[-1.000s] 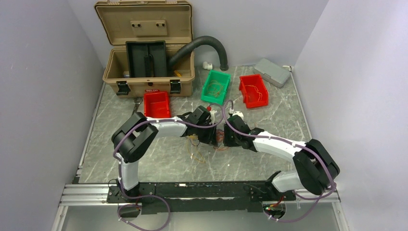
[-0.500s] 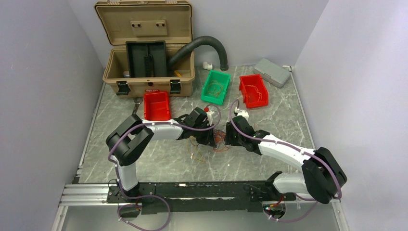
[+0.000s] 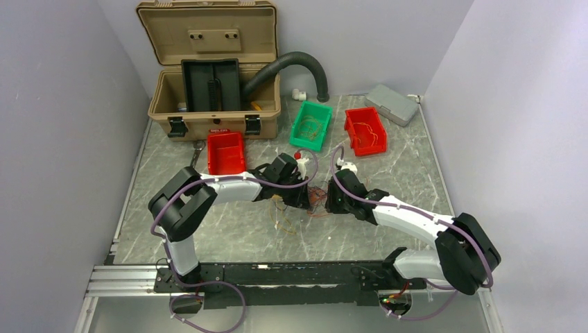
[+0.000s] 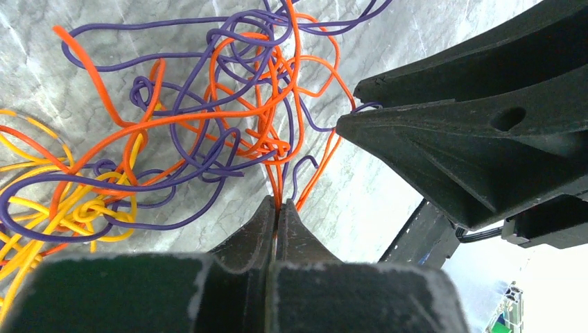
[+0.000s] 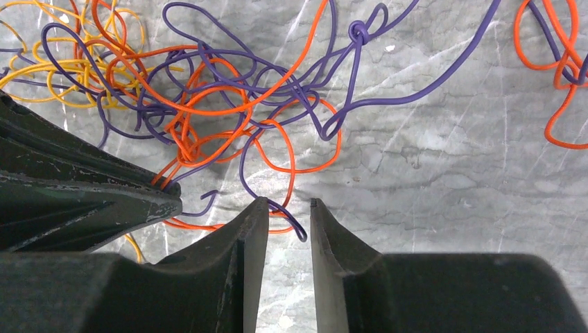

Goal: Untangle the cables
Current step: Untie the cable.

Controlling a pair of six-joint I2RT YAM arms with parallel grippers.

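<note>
The cables are a tangle of thin orange, purple and yellow wires (image 3: 317, 202) lying on the marble table between my two grippers. In the left wrist view the tangle (image 4: 229, 118) lies ahead of my left gripper (image 4: 277, 205), which is shut on orange strands that run out of the knot. A yellow bunch (image 4: 69, 208) lies to its left. In the right wrist view my right gripper (image 5: 289, 202) is open, low over the table, with a purple wire end (image 5: 295, 225) lying between its jaws. The tangle (image 5: 208, 104) is just ahead of it. The left gripper's fingers (image 5: 83, 201) sit close on the left.
An open tan case (image 3: 211, 76) and a black hose (image 3: 291, 66) stand at the back. A red bin (image 3: 226, 151), a green bin (image 3: 311, 125), a second red bin (image 3: 365, 130) and a grey box (image 3: 392, 104) lie behind the arms. Loose wires (image 3: 284, 223) lie nearer.
Both elbows have swung a little outward. The right wrist has barely moved. Both grippers stay at the tangle.
</note>
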